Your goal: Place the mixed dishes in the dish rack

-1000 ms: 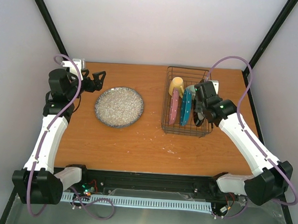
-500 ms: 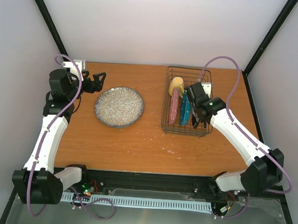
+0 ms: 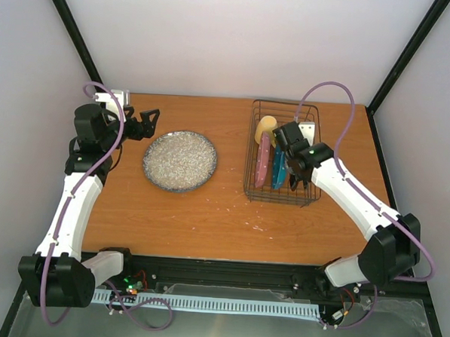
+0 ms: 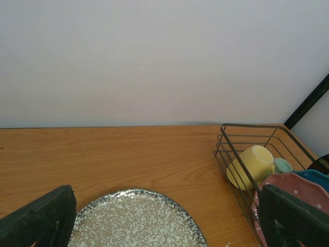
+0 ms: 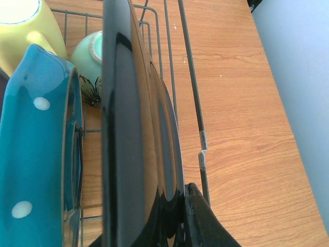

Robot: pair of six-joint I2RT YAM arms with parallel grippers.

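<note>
My right hand [image 5: 159, 229], pinching the dark-rimmed plate [image 5: 128, 128], has moved it into the dish rack [image 5: 191, 77]; only the grey speckled plate [image 3: 179, 161] remains.

Four plates [image 3: 180, 161] [image 3: 264, 160] [image 3: 278, 170] [image 5: 128, 128], one yellow mug [image 3: 266, 127], one mint bowl [image 5: 92, 56], one wire rack [image 3: 276, 198], two arms [image 3: 76, 206] [image 3: 359, 202].

walls [image 3: 239, 41]: plain white | table [image 3: 223, 210]: orange-brown wood | corner posts [image 3: 72, 32]: black | light: even
</note>
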